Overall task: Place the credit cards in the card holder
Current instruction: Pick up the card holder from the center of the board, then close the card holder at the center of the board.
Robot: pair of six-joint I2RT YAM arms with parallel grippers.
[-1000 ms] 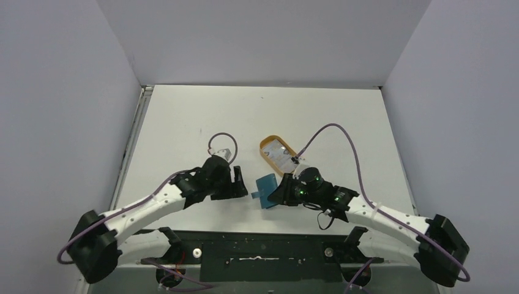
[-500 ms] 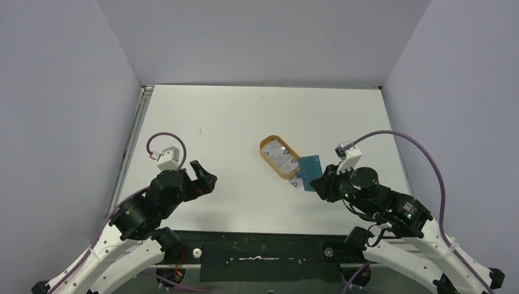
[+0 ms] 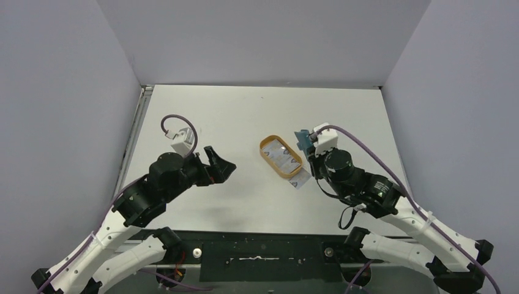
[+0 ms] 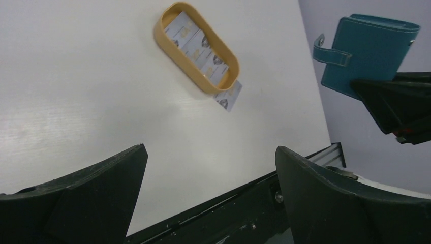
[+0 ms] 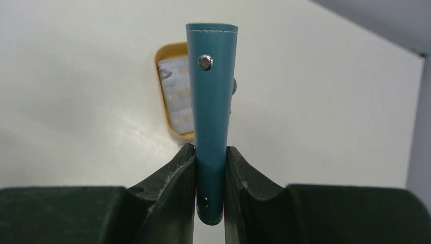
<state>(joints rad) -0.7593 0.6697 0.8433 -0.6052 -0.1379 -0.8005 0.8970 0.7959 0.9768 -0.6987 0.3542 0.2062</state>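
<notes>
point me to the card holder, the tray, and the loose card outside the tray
card holder (image 4: 368,51): left wrist view, closed teal cover.
tray (image 4: 158,34): left wrist view, orange rim.
loose card (image 4: 228,95): left wrist view, printed face.

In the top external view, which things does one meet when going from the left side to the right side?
The left gripper → orange tray → card holder. The loose card near the tray's right end overlaps both in that direction, so it is left out.
</notes>
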